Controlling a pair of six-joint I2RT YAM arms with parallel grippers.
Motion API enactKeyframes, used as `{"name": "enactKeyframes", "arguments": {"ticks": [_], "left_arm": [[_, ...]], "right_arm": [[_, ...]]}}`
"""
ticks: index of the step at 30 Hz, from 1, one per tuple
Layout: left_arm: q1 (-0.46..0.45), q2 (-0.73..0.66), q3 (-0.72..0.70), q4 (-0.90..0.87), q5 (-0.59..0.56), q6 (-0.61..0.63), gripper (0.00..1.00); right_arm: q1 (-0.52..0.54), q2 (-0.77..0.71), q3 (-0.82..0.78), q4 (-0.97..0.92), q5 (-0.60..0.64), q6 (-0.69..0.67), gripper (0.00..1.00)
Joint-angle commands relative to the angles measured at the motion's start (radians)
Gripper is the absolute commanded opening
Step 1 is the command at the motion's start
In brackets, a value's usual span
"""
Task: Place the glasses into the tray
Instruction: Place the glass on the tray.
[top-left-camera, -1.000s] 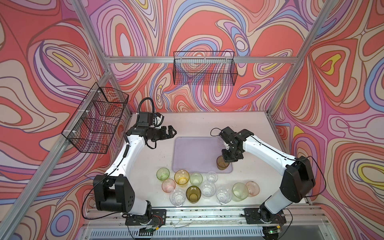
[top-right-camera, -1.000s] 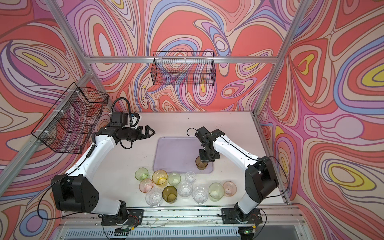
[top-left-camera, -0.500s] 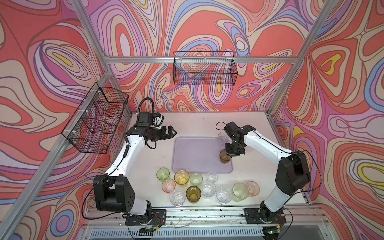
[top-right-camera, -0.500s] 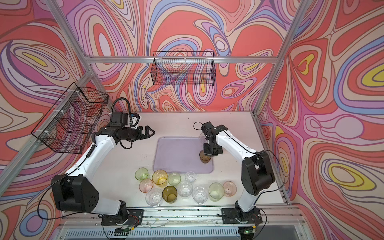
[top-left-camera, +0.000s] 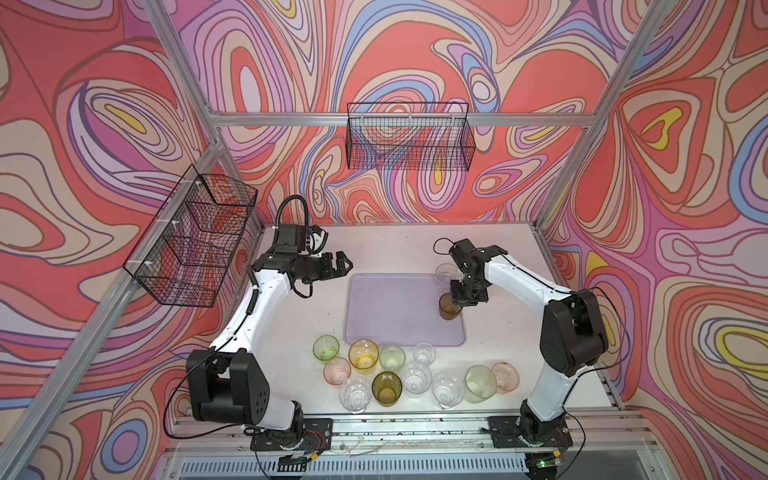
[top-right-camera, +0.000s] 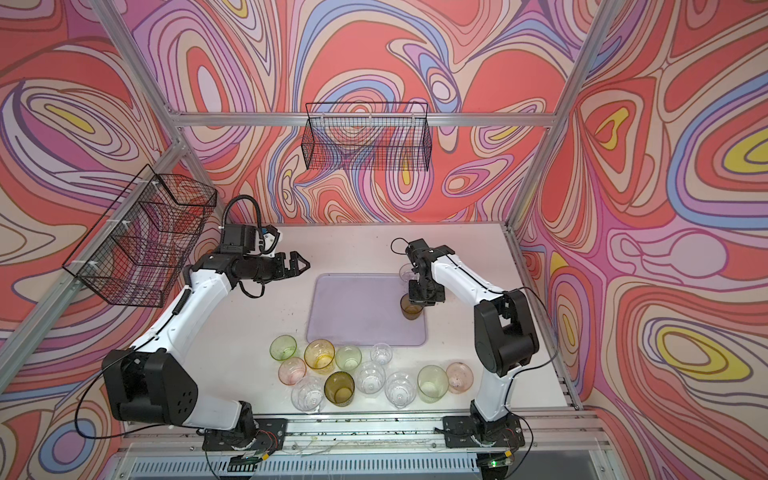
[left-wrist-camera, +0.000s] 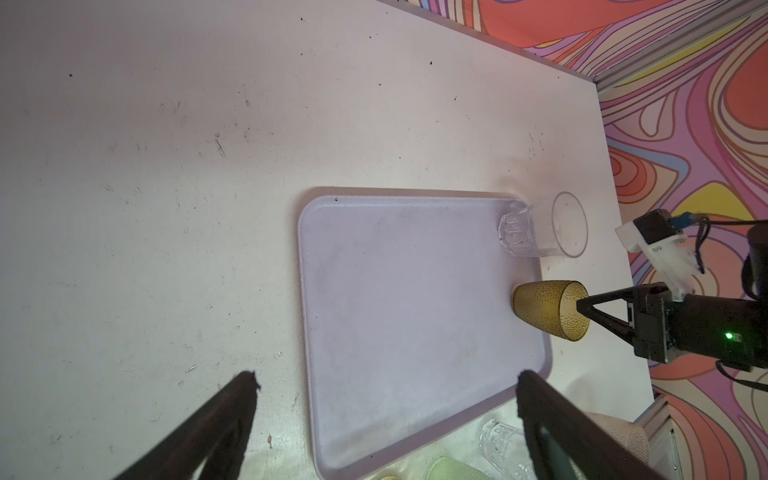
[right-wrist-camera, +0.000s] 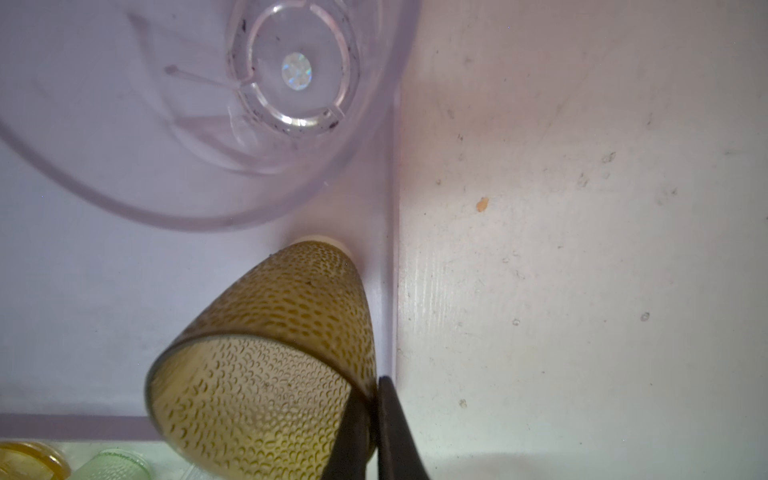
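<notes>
The lavender tray (top-left-camera: 395, 316) (left-wrist-camera: 395, 291) lies mid-table. A clear glass (top-left-camera: 445, 272) (right-wrist-camera: 199, 104) stands in its far right corner. Just in front of it, by the right rim, an olive-brown dimpled glass (top-left-camera: 449, 306) (right-wrist-camera: 270, 353) stands upright. My right gripper (top-left-camera: 459, 296) (right-wrist-camera: 372, 384) is shut on its wall, one finger inside and one outside. My left gripper (top-left-camera: 343, 266) (left-wrist-camera: 386, 382) hangs open and empty off the tray's far left corner. Several more glasses (top-left-camera: 386, 388) stand between the tray and the table's front edge.
Black wire baskets hang on the left wall (top-left-camera: 191, 237) and on the back wall (top-left-camera: 409, 141). The front cluster includes a yellow glass (top-left-camera: 363, 353), a pale green glass (top-left-camera: 480, 382) and a pink glass (top-left-camera: 505, 376) close to the right arm's base.
My right gripper has carried the olive-brown glass a little farther back along the tray's right rim, toward the clear glass. The left arm has not moved.
</notes>
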Motion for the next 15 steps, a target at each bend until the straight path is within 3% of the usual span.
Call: {"name": "enactKeyframes", "arguments": {"ticks": [1, 15], "left_arm": [[-0.002, 0.004, 0.019, -0.026, -0.007, 0.011, 1.00], [-0.001, 0.005, 0.020, -0.030, -0.008, 0.013, 1.00]], "right_arm": [[-0.007, 0.023, 0.032, 0.011, -0.006, -0.018, 0.00], [-0.039, 0.041, 0.037, 0.015, 0.009, -0.030, 0.00]]}}
